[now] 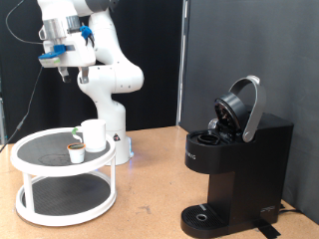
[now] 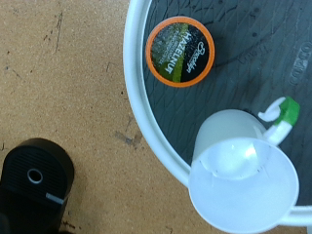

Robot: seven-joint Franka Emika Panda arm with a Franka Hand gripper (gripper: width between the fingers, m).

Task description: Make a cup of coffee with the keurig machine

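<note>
The white cup (image 1: pixel 93 134) stands upright on the top tier of a white round stand (image 1: pixel 40 164) at the exterior view's left. A white pod (image 1: pixel 76 150) sits beside it. In the wrist view the cup (image 2: pixel 242 174) shows from above, empty, near the pod (image 2: pixel 179 51) with its orange rim and dark label. The black keurig machine (image 1: pixel 234 164) stands at the exterior view's right with its lid raised. The gripper (image 1: pixel 62 70) hangs high above the stand, holding nothing visible. Its fingers do not show in the wrist view.
The cup's handle is green and white. The robot's white base (image 1: pixel 108 105) stands behind the stand. A black part with a round hole (image 2: pixel 37 180) shows on the wooden table (image 1: pixel 150 189).
</note>
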